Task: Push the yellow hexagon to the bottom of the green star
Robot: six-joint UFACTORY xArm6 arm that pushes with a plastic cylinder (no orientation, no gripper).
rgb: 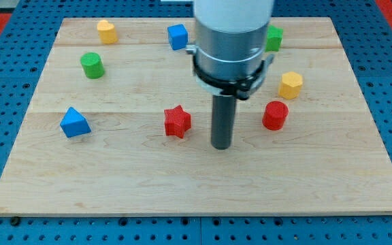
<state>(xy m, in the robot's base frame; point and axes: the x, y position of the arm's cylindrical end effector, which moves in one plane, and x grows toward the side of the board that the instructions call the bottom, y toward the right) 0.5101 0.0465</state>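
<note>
The yellow hexagon (290, 84) sits right of centre on the wooden board. The green star (273, 39) is near the view's top, up and left of the hexagon, partly hidden behind the arm's body. My tip (222, 145) rests near the middle of the board, left of and below the hexagon, apart from it. It stands between the red star (177, 122) on its left and the red cylinder (275, 115) on its right, touching neither.
A yellow block (106, 31) and a blue cube (177, 37) lie along the view's top. A green cylinder (92, 65) and a blue triangle (74, 123) are at the left. The board's edge (196, 212) runs along the bottom.
</note>
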